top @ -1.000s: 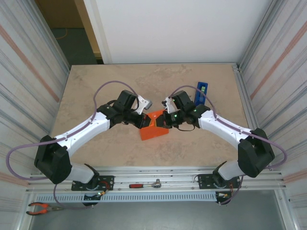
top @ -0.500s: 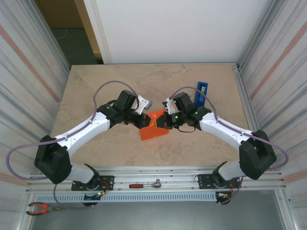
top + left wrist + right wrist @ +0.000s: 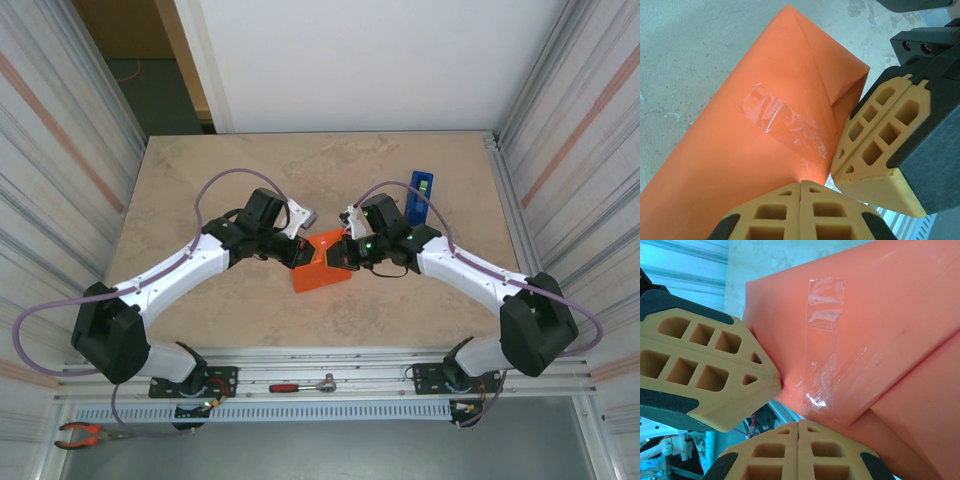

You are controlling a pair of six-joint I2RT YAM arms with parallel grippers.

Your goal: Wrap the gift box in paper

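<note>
The orange paper (image 3: 322, 274) lies folded into a parcel at the table's middle, its flaps held by clear tape (image 3: 785, 125) (image 3: 822, 340). The gift box is hidden inside the paper. My left gripper (image 3: 297, 254) is shut, nothing between its fingers, its tip (image 3: 800, 184) at the parcel's middle. My right gripper (image 3: 341, 252) is also shut, its tip (image 3: 799, 423) against the parcel's taped folded end. The two tips nearly touch: the right gripper's fingers (image 3: 880, 135) show in the left wrist view, the left gripper's fingers (image 3: 705, 370) in the right wrist view.
A blue tape dispenser (image 3: 420, 194) stands upright behind the right arm. A ratchet wrench (image 3: 305, 385) lies on the near rail and pliers (image 3: 85, 433) at the front left. Corrugated metal walls (image 3: 60, 170) close both sides of the stone-patterned table (image 3: 200, 170).
The right arm has shifted slightly, its elbow drifting outward. The parcel and the left arm hold still, and both grippers stay shut.
</note>
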